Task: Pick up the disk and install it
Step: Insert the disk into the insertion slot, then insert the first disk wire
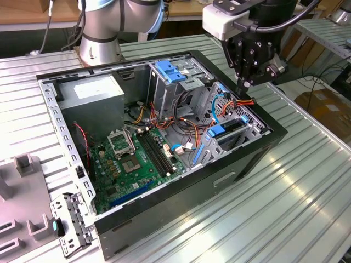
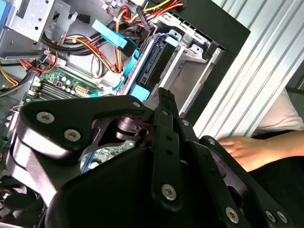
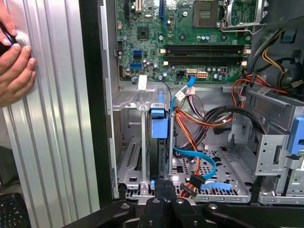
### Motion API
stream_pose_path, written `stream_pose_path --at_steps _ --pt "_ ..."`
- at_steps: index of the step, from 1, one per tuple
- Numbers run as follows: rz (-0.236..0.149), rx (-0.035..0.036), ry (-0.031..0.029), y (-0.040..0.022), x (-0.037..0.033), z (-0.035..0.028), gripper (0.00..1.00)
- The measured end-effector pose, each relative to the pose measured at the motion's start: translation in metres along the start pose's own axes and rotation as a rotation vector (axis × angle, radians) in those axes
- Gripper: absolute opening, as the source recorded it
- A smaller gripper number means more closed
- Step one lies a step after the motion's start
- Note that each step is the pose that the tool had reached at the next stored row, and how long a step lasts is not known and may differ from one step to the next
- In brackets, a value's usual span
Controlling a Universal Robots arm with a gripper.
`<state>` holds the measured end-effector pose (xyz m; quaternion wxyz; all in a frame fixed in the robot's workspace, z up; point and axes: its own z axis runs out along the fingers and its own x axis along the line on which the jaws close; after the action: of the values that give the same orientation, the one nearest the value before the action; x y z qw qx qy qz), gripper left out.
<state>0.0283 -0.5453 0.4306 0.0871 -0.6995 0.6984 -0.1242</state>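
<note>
Disk (image 1: 235,131) sits edge-up in its metal bay (image 1: 256,125), so with your clenched, empty claw (image 1: 242,82) above it, push straight down and avoid the cables (image 1: 241,102).

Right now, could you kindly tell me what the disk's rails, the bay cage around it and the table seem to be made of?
The rails on the disk: light-blue plastic, seemingly, with a smooth moulded colour. The bay cage: bare grey sheet metal, probably steel, punched and folded. The table: ribbed silvery metal, perhaps aluminium, streaked with glare.
</note>
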Motion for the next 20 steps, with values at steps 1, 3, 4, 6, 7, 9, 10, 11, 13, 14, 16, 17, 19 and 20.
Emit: stream_pose_path --at_steps 1,3,4,6,7,9,10,11,13,14,16,17,19,20 --pt "0.002 -0.0022 0.0004 -0.0021 0.0000 0.0007 0.11" --pt "0.004 -0.0048 0.0011 -0.0053 0.0000 0.0017 0.11" --pt "0.005 -0.0054 0.0015 -0.0061 0.0000 0.0019 0.11" --pt "0.006 -0.0056 0.0019 -0.0061 0.0000 0.0019 0.11" --pt "0.007 -0.0056 0.0023 -0.0061 0.0000 0.0019 0.11" --pt "0.008 -0.0056 0.0023 -0.0061 0.0000 0.0019 0.11" --pt "0.008 -0.0056 0.0023 -0.0061 0.0000 0.0019 0.11" --pt "0.008 -0.0056 0.0023 -0.0061 0.0000 0.0019 0.11" --pt "0.008 -0.0057 0.0024 -0.0061 0.0000 0.0019 0.11" --pt "0.008 -0.0056 0.0023 -0.0061 0.0000 0.0019 0.11" --pt "0.008 -0.0056 0.0023 -0.0061 0.0000 0.0019 0.11" --pt "0.008 -0.0056 0.0024 -0.0061 0.0000 0.0019 0.11" --pt "0.008 -0.0062 0.0025 -0.0086 -0.0001 0.0027 0.11" --pt "0.008 -0.0091 0.0027 -0.0136 -0.0002 0.0048 0.11"
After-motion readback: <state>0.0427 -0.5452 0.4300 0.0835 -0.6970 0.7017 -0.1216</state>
